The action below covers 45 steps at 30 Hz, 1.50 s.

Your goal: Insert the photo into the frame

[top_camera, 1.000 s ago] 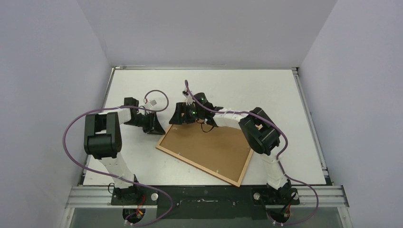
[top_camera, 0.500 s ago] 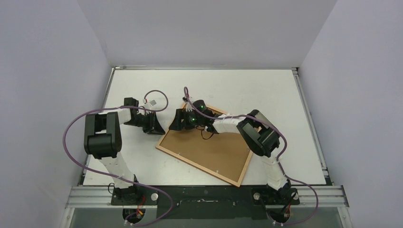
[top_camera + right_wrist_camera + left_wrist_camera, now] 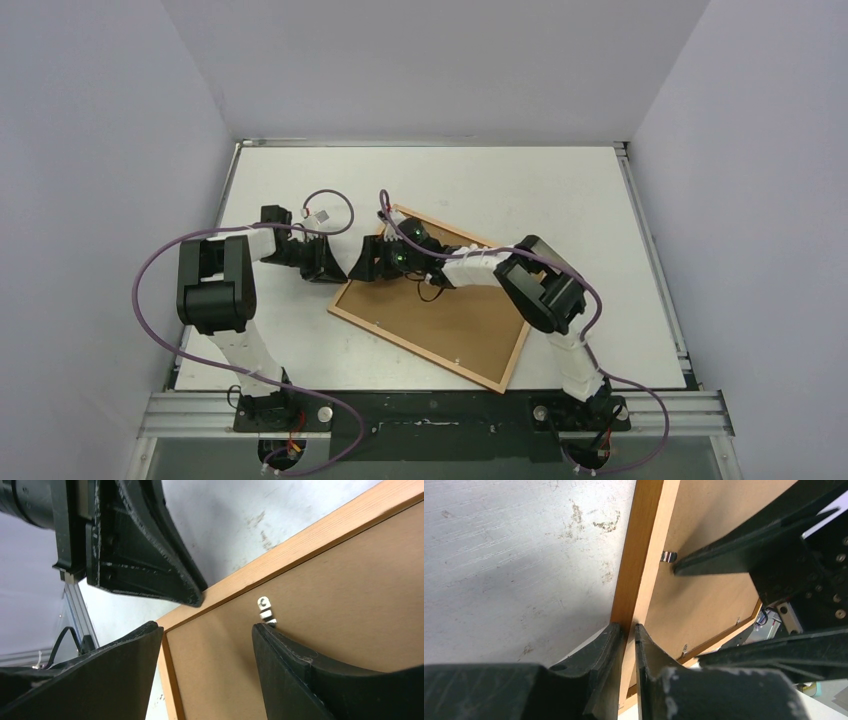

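Around the frame we see scuffed white desk and pale walls; left hand pinches its border, right hand gapes.

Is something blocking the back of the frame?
Yes. A brown backing board fills the back of the frame, and a small metal clip sits at its edge. The right gripper has its jaws open, one right beside that clip. The left gripper pinches the frame's wooden border. No photo is in view.
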Tool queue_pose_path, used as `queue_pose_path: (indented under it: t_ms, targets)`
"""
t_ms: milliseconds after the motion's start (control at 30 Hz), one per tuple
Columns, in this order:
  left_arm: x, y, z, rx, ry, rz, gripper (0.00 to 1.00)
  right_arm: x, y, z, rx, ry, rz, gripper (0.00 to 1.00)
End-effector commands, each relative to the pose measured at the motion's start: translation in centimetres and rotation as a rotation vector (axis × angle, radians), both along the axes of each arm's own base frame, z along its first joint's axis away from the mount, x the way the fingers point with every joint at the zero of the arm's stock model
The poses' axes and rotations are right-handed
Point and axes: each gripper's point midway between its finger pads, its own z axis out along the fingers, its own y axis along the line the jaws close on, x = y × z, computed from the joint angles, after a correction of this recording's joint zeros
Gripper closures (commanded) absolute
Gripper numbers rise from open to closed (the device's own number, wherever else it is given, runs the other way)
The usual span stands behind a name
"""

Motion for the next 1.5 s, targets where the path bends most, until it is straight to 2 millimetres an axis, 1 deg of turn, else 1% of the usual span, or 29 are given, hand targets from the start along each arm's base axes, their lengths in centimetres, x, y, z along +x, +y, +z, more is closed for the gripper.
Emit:
queue_pose_path:
  t_ms: [0,67,167,267,400,767,1033,1300,1467]
  targets:
    - [0.0,-0.1,-0.5,0.000,-0.011,-0.008,0.88,3.6,-0.2,4.6,0.074,-0.104,-0.055,0.33]
    - [0.0,-0.2,-0.5,-0.002,-0.011,-0.010,0.88,4.1,-0.3,4.9,0.078,-0.110,-0.060,0.33]
    - [0.1,-0.1,-0.6,-0.003,-0.009,-0.008,0.88,4.6,-0.4,4.7,0.077,-0.109,-0.067,0.33]
    - [0.1,-0.1,-0.6,-0.003,-0.008,-0.007,0.88,4.9,-0.4,3.7,0.066,-0.097,-0.067,0.33]
    - [0.2,-0.1,-0.6,-0.004,-0.010,-0.005,0.88,4.8,-0.1,2.7,0.066,-0.076,-0.056,0.34]
    - [0.3,-0.2,-0.5,-0.005,-0.015,-0.006,0.88,3.4,0.3,1.2,0.060,-0.033,-0.024,0.36]
    - [0.4,-0.1,-0.4,-0.005,-0.021,-0.006,0.89,2.3,0.6,1.0,0.065,-0.012,-0.002,0.37]
    - [0.4,-0.1,-0.5,-0.002,-0.021,-0.005,0.89,1.8,0.8,1.3,0.071,-0.004,0.005,0.38]
    - [0.3,-0.1,-0.6,-0.001,-0.018,-0.007,0.89,1.1,0.5,1.1,0.065,0.008,0.005,0.39]
